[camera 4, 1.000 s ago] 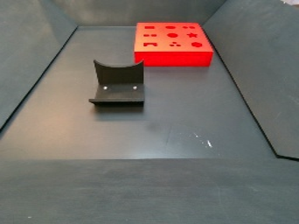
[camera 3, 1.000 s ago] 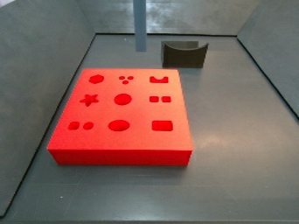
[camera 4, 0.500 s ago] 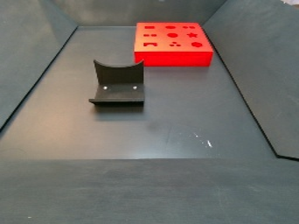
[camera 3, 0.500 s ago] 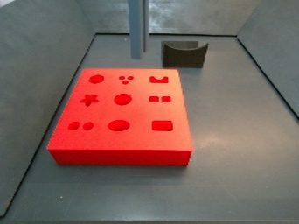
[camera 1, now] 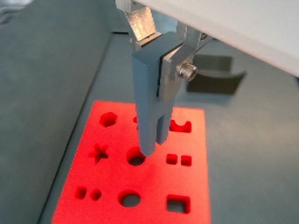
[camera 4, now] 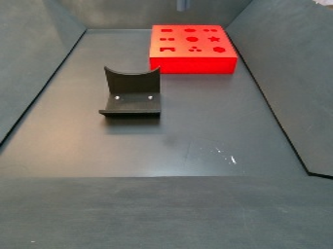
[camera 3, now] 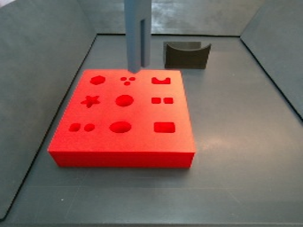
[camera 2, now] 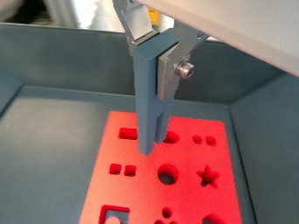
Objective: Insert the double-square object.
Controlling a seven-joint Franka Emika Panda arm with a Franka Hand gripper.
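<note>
The flat red foam block [camera 3: 123,118] carries cut-out recesses, every one bare. The gripper [camera 1: 153,52] clamps a long grey-blue double-square bar [camera 1: 152,105] upright, its tip hanging over the block's twelve o'clock edge. The dark L-shaped fixture [camera 3: 187,53] stands at one o'clock.

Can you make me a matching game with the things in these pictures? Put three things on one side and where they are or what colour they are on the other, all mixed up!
Things:
1. gripper
2. red block
3. fixture

Descriptions:
A. dark and L-shaped, standing on the grey floor apart from the block
B. bright red, with shaped holes in its top
C. up in the air above the block, holding a long blue-grey piece

Right pairs: 1-C, 2-B, 3-A
</note>
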